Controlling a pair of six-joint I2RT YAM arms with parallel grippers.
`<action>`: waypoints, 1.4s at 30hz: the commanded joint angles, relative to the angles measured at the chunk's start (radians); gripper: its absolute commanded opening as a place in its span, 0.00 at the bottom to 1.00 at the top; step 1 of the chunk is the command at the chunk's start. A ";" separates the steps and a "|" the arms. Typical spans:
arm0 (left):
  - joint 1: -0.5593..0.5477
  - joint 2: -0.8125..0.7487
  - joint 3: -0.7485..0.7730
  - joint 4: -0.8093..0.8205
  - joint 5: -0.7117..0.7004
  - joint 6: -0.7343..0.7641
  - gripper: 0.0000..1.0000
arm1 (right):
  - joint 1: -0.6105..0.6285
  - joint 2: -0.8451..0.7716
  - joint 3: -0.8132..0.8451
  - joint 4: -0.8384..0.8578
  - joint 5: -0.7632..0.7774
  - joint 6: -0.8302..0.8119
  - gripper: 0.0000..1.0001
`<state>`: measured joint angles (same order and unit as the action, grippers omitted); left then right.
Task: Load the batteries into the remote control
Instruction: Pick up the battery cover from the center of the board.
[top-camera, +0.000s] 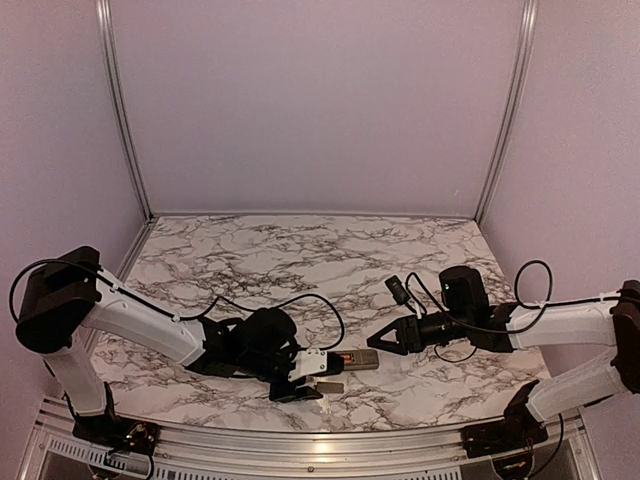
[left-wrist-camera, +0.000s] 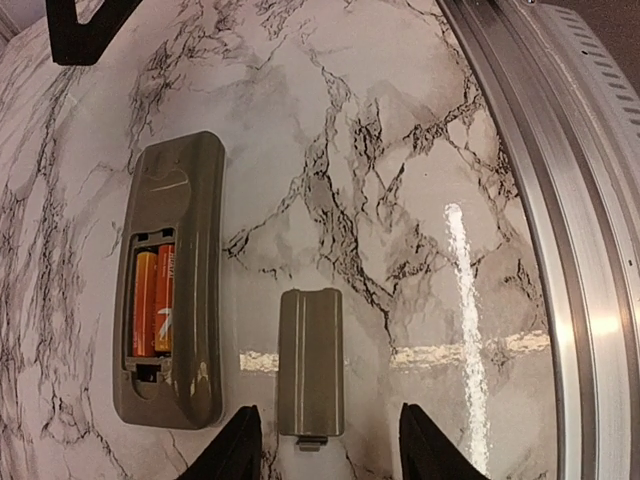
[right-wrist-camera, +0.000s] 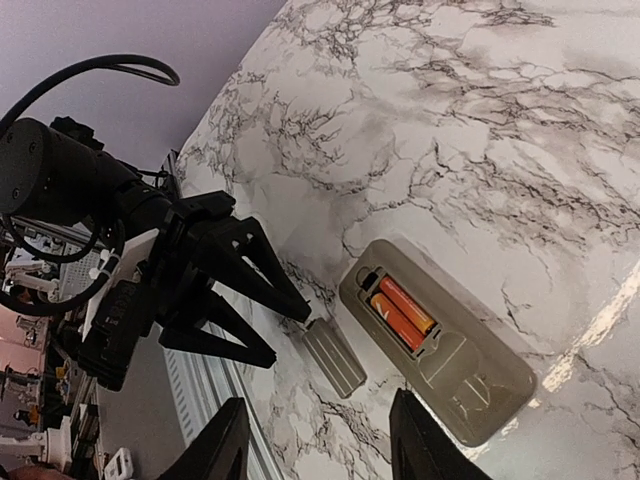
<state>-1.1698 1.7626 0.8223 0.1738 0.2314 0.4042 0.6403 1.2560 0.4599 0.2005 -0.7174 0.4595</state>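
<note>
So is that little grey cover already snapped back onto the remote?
No, the cover lies loose on the table beside the remote, whose open back shows both batteries.

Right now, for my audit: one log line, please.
batteries: in remote control; cover plate: off, beside it; left gripper: open; right gripper: open

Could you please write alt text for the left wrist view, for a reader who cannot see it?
A remote lies back-up on the marble table, its open recess holding two orange batteries side by side. The loose cover lies beside it, its near end between the fingers of the open left gripper, untouched; a metal rail runs along the right.
</note>
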 joint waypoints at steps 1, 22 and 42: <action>-0.001 0.038 -0.007 0.041 0.034 0.023 0.49 | 0.001 -0.015 0.003 -0.014 0.013 -0.011 0.46; 0.043 0.126 0.052 0.010 0.078 0.037 0.43 | 0.001 -0.004 0.026 -0.040 0.019 -0.030 0.46; 0.047 0.031 0.254 -0.367 -0.020 0.027 0.17 | -0.008 0.024 0.073 -0.084 0.026 -0.066 0.45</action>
<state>-1.1301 1.8259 0.9924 -0.0296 0.2565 0.4305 0.6399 1.2610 0.4938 0.1341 -0.7036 0.4126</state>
